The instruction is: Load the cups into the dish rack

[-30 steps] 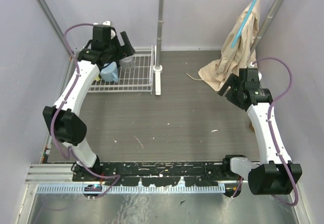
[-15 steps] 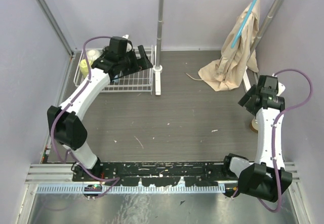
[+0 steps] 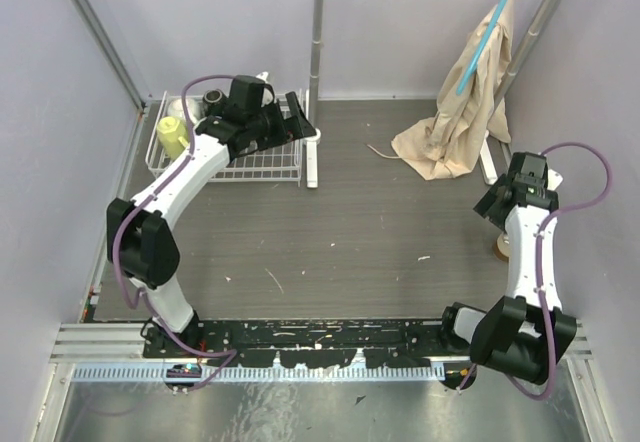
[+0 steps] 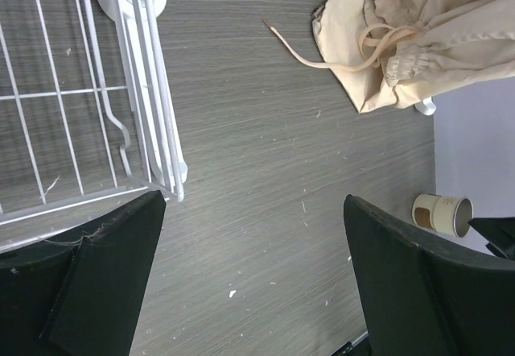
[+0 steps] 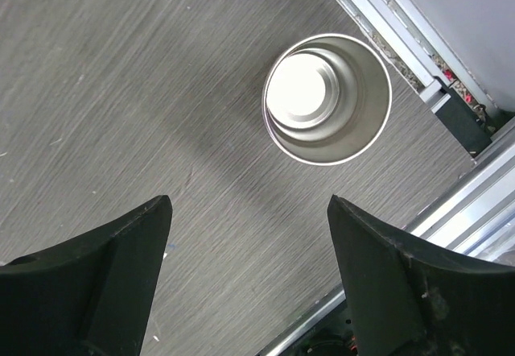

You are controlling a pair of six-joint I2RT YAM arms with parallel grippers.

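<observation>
Top view, left arm: over the last second it has swung from above the rack's middle to the rack's right rim. The left gripper [image 3: 293, 122] hangs there carrying nothing.
Top view, dish rack [image 3: 240, 176]: it sits at the far left corner of the worktop [image 3: 350, 232]. The yellow mug [image 3: 172, 136] inside is now uncovered, and the arm hides other contents.
Top view, right arm: it has moved from beside the cloth bag [image 3: 455, 112] to the right edge. The right gripper [image 3: 495, 205] is near the loose cup [image 3: 499, 249].
Left wrist view, jaws: spread wide and empty, with the rack corner [image 4: 153, 114] below and the loose cup [image 4: 440, 213] well apart.
Right wrist view, jaws: spread a little wider than before, with nothing between them. The loose cup [image 5: 327, 98] stands upright ahead of the tips and is not yet straddled.
Meaning for the task: the left arm's delivery looks finished. One cup remains outside the rack, and the right arm appears to be lining up on it.
</observation>
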